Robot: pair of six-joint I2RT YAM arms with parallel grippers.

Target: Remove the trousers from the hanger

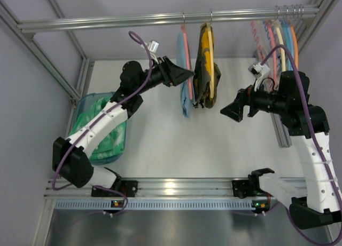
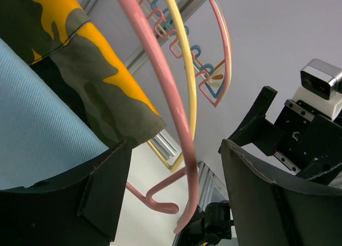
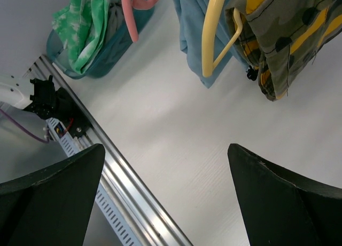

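The light blue trousers [image 1: 184, 80] hang on the salmon-pink hanger [image 1: 186, 56], whose silver hook is on the top rail. My left gripper [image 1: 187, 73] is open right beside them, and the hanger's pink arm [image 2: 176, 112] runs between its jaws without touching. The trousers' cloth [image 2: 37, 134] fills the left of the left wrist view. My right gripper [image 1: 231, 111] is open and empty, raised to the right of the garments. In the right wrist view the trousers [image 3: 192, 27] and the hanger's end [image 3: 128, 16] show at the top.
A yellow-and-dark patterned garment [image 1: 206, 70] on a yellow hanger hangs just right of the trousers. Several bare hangers [image 1: 280, 40] hang at the rail's right end. A teal basket [image 1: 88, 104] with green-and-white cloth stands at the left. A metal rail [image 1: 171, 187] runs along the near edge.
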